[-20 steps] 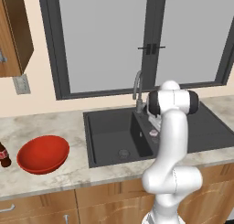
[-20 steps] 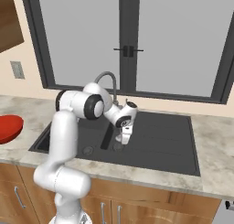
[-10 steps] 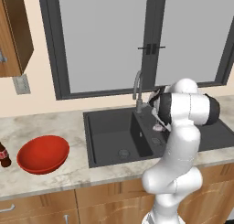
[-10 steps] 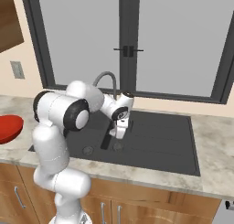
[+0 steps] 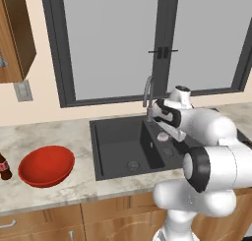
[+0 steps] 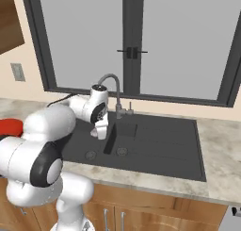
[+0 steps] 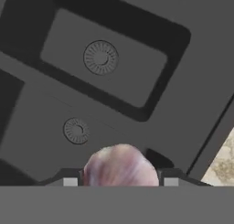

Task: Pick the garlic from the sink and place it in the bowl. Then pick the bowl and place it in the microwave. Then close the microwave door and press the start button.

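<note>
Pinkish-white garlic (image 7: 121, 166) sits between your gripper's (image 7: 121, 182) two dark tips, and the jaws are clamped on it. You can see it up in the air above the dark grey sink (image 5: 123, 146), near the wall that splits the two basins. In the left base view the garlic (image 5: 162, 136) is a small pale lump under the white hand.

Here is what could go wrong. The garlic is round and smooth, so I think it could slip out if you swing the arm fast. Then it would drop back into the sink and could roll toward a drain (image 7: 100, 57). The curved faucet (image 6: 111, 86) stands very close to your hand. If you lift or turn without care, the arm could bump it.

The red bowl (image 5: 47, 165) is close beside the sink, just to the left on the bench (image 5: 59, 191). That is not a long way to carry a small thing. If you let go too high or too near the rim, the garlic could bounce out. A dark bottle (image 5: 4, 167) stands just beside the bowl, so you could knock it.

The bowl has nothing in it. Both sink basins look bare too.
</note>
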